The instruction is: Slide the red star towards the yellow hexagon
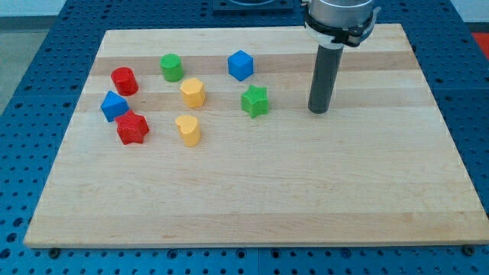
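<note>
The red star (132, 127) lies at the view's left on the wooden board (252, 198), touching the blue block (114, 105) above-left of it. The yellow hexagon (192, 92) sits up and to the right of the star, about a block's width away. My tip (318, 110) rests on the board far to the right of both, right of the green star (255, 101), touching no block.
A red cylinder (124, 80) and a green cylinder (171, 67) stand near the top left. A blue cube (240, 65) lies right of them. A yellow heart (188, 130) lies below the hexagon, right of the red star.
</note>
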Motion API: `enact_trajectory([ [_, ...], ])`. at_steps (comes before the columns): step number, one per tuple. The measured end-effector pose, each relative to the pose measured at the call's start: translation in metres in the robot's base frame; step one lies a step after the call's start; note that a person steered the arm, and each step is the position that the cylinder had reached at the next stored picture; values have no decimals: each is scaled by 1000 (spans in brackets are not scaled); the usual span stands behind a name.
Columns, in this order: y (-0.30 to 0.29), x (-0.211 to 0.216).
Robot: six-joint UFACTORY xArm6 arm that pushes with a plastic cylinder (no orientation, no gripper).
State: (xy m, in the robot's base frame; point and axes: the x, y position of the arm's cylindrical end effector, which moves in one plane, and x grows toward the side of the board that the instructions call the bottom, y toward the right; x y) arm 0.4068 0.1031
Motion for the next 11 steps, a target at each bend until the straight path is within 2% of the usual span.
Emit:
enact_trajectory([
  [1,0,0],
  [2,-18,22],
  [4,-145,74],
  [6,-173,79],
  [9,-320,87],
  [11,-334,74],
])
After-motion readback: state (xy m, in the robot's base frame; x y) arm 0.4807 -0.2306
